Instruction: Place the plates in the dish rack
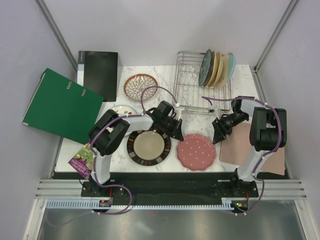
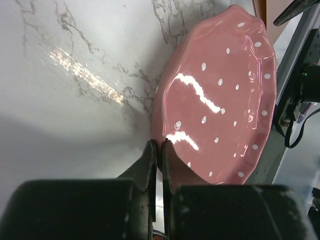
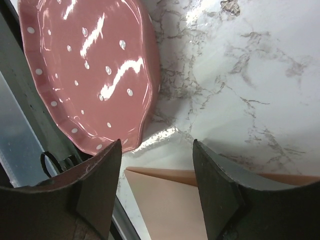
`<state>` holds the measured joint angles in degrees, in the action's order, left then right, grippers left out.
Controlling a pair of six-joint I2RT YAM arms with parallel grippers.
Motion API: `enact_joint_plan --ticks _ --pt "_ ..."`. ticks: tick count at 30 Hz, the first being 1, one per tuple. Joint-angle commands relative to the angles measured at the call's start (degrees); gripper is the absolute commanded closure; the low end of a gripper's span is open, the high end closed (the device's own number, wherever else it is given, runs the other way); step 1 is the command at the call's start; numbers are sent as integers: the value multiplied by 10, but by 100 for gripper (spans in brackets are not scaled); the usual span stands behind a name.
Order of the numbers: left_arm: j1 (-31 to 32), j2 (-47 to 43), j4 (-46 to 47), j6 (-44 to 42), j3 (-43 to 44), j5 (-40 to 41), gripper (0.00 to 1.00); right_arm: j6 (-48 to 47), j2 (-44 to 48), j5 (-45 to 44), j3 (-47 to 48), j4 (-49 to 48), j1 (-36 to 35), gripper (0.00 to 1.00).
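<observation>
Pink plate point(image 1: 196, 151) lies near pressed-together left fingers point(image 2: 148, 161) and wide-spread right fingers point(image 3: 99, 186).

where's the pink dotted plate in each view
top external: the pink dotted plate lies low centre, near the front edge.
left wrist: it fills the right half, its lower end hidden behind the gripper.
right wrist: upper left, cut off by the frame edge.
shared landmark: the marble tabletop it rests on shows in all three views.

Robotics test cell, not a kitchen: plain lilac enclosure walls point(image 1: 165, 25), aluminium frame rails point(image 1: 170, 189), two cabled arms point(image 1: 107, 137) bolted along the marble-effect worktop point(image 1: 167, 82), dish rack point(image 1: 192, 85) alongside a green office binder point(image 1: 62, 105).
</observation>
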<state>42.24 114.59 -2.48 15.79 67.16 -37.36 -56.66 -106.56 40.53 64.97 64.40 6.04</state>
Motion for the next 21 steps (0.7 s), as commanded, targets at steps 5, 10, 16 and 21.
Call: enact_joint_plan --ticks 5,10,16,21 --pt "0 -88 -5 -12 13 -28 98 -6 22 -9 -19 9 -4 34" --pt "0 -122 -12 -19 3 -33 98 -20 43 8 -27 12 -16 34" --pt "0 -132 -12 -29 -10 -25 98 -41 36 70 -28 29 -45 33" --pt "0 -121 -16 -30 10 -23 98 -44 20 96 -20 32 -97 34"
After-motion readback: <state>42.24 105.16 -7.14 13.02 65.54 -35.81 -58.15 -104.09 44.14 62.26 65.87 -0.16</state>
